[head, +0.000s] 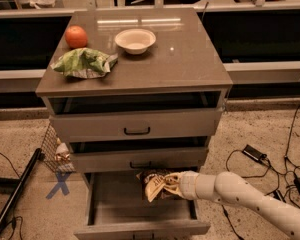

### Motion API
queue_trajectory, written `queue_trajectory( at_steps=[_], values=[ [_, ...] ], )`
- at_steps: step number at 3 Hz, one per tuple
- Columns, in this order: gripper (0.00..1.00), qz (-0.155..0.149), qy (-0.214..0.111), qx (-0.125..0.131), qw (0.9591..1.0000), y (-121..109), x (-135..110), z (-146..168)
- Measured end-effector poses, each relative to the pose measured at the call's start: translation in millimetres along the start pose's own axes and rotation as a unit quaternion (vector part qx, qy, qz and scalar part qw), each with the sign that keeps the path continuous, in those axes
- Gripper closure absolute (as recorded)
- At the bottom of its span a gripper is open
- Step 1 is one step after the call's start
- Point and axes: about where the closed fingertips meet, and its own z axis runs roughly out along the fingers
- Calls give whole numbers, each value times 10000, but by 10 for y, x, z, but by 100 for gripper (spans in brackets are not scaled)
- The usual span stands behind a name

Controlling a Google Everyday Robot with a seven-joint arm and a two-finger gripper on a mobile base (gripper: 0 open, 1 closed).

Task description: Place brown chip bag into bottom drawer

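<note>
The bottom drawer [121,204] of the cabinet [190,69] is pulled fully out, and its floor is exposed. The arm [240,191] is extended from the lower right across the drawer's right side. The gripper [174,185] is positioned over the rear right part of the drawer opening, just below the middle drawer [140,159]. It is closed on the brown bag [155,183], which is gripped at its right edge and is crumpled. The bag is located inside the drawer's outline, near the back. Whether it is touching the drawer floor cannot be determined.

The top drawer [137,124] and the middle drawer are each pulled out slightly, and a dark gap is visible above each front panel.

On the cabinet top, an orange [76,36] is placed at the rear left and a bowl [135,40] just to its right. A green bag [84,63] is laid in front of the orange. A wire basket [55,151] is set against the cabinet's left side, and cables [260,156] are spread on the floor at the right.
</note>
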Motion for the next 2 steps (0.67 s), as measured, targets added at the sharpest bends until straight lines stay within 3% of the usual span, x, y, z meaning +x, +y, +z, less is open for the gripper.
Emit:
queue_trajectory(
  at_steps=[1, 2],
  values=[
    [100, -94, -175, 359, 9992, -29, 127, 164],
    [100, -372, -441, 769, 9954, -57, 234, 424]
  ],
)
